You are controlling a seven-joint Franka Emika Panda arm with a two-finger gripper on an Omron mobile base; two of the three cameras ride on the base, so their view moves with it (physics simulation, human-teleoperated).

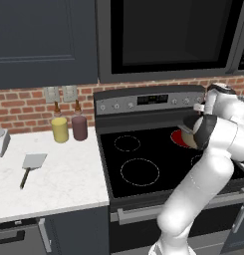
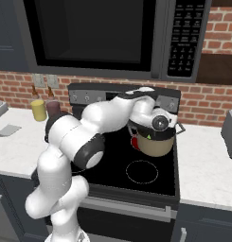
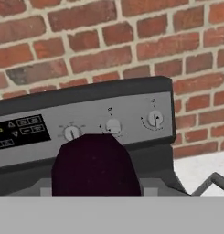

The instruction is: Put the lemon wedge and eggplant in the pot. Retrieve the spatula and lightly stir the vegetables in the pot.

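The jaws grip the eggplant point(image 3: 96, 165), whose dark purple body fills the lower middle of the hand view, with its rounded end toward the stove's control panel point(image 3: 81, 125). Only that blunt end shows, so its long axis seems to run along the line of sight of the hand, though I cannot tell its tilt exactly. The jaws stand partly open around it; the fingertips themselves are hidden.

In the right base view the gripper point(image 2: 153, 133) hangs directly over the pot point(image 2: 157, 144), a tan pot with a dark rim that sits on the stove's back right burner. A small yellow-green bit at the pot's rim looks like the lemon wedge point(image 2: 147, 137), but it is too small to be sure. A red glow point(image 1: 181, 138) shows on the cooktop beside the pot.

The spatula point(image 1: 30, 167) lies flat on the white bench point(image 1: 59, 179) left of the stove, well apart from the pot, its grey blade toward the back wall and its dark handle pointing toward the front edge. A yellow bottle point(image 1: 60, 128) and a maroon bottle point(image 1: 79, 125) stand side by side at the bench's back edge, against the brick wall.
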